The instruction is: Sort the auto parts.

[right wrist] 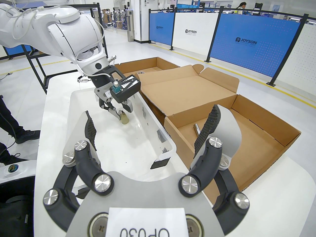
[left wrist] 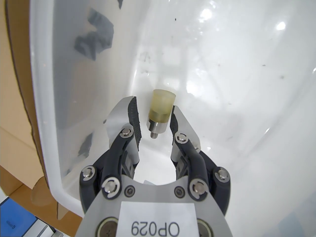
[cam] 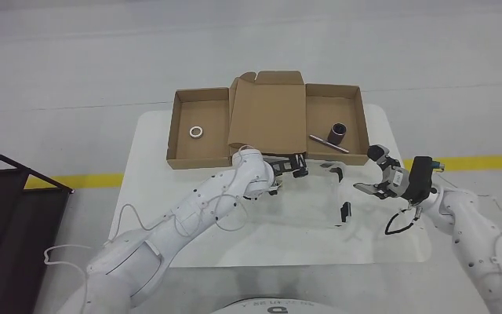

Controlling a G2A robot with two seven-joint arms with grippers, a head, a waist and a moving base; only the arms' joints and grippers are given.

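My left end effector (left wrist: 155, 107) is down inside the translucent white bin (left wrist: 44, 99), which sits on the white surface (cam: 157, 157) just in front of the cardboard box (cam: 267, 110). Its jaws are spread to either side of a rubber-capped stud (left wrist: 160, 114). This is a short part with a yellowish rubber head, a metal collar and a small threaded tip pointing back toward my wrist. One pad (left wrist: 172, 122) is right against the collar, or nearly so. On the other side a clear gap separates the opposite pad (left wrist: 134, 119) from the part, so I am not pinching it. The rubber head points down toward the bin floor, but I cannot tell whether it rests there.

My right end effector (right wrist: 148, 129) hangs above the near end of the same bin, beside the box's right compartment. Its jaws are spread wide and there is nothing between them. From that wrist I see my left end effector (right wrist: 119, 110) farther along the bin, with the stud (right wrist: 124, 119) tilted just under its fingertips.

The box lies open, with a folded flap covering its middle. In the left compartment a pale ring (cam: 196, 132) lies flat. In the right compartment a dark cylinder (cam: 339, 129) stands toward the front, and a thin metal rod (cam: 328, 143) lies just in front of it on the cardboard floor. Seen from above, my right end effector (cam: 376, 177) is off the box's front right corner, well apart from my left one (cam: 302, 165).
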